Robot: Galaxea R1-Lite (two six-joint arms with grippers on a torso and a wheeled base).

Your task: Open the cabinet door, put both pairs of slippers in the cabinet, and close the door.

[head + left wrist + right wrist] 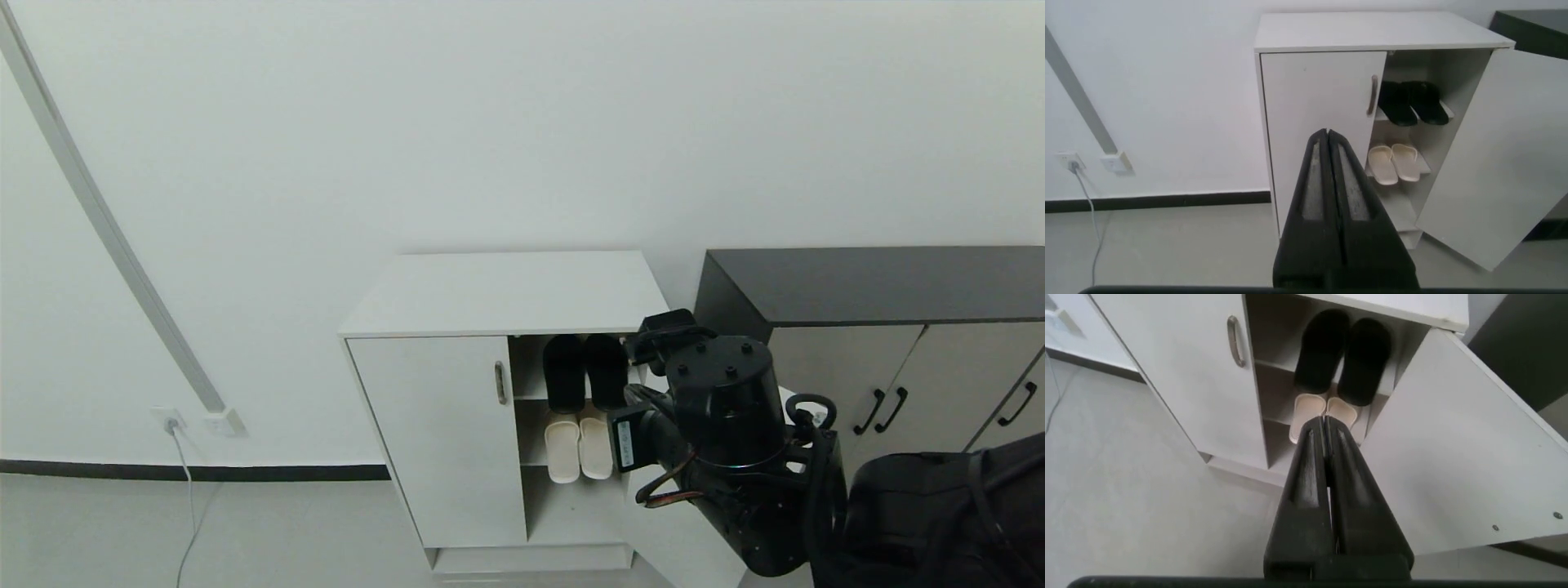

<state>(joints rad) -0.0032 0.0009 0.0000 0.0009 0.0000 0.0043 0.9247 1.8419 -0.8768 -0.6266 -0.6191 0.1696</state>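
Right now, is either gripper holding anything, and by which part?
Nothing is held: the left gripper and the right gripper are both shut and empty.

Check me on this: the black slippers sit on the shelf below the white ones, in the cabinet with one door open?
Not quite. The head view shows the black slippers sitting above the white slippers, not below. Both pairs are in the cabinet, and one door stands open.

Legible text: none you can read | white label on right arm, well behind its fingers | print too small.
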